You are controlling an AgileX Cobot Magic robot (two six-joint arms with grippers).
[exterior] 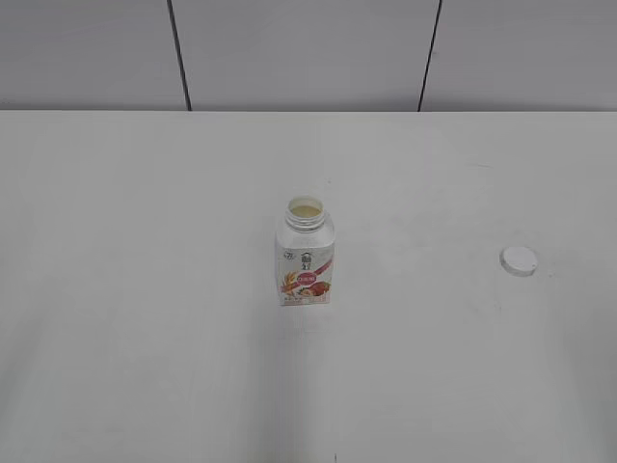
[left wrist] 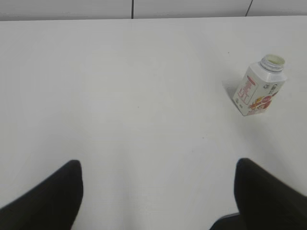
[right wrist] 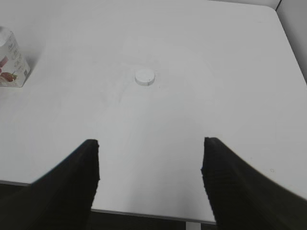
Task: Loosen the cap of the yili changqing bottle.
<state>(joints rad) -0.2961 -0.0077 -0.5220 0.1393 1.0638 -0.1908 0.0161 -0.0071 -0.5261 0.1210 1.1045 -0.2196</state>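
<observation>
The yili changqing bottle (exterior: 307,256) stands upright in the middle of the white table, its neck open with no cap on it. It also shows in the left wrist view (left wrist: 259,86) and at the left edge of the right wrist view (right wrist: 11,60). The white cap (exterior: 519,259) lies flat on the table to the bottle's right, and shows in the right wrist view (right wrist: 145,76). My left gripper (left wrist: 158,167) is open and empty, well short of the bottle. My right gripper (right wrist: 151,146) is open and empty, near the table's front edge, short of the cap. Neither gripper shows in the exterior view.
The white table (exterior: 145,289) ends at a grey panelled wall (exterior: 308,48) at the back. Its front edge (right wrist: 144,214) and right edge show in the right wrist view.
</observation>
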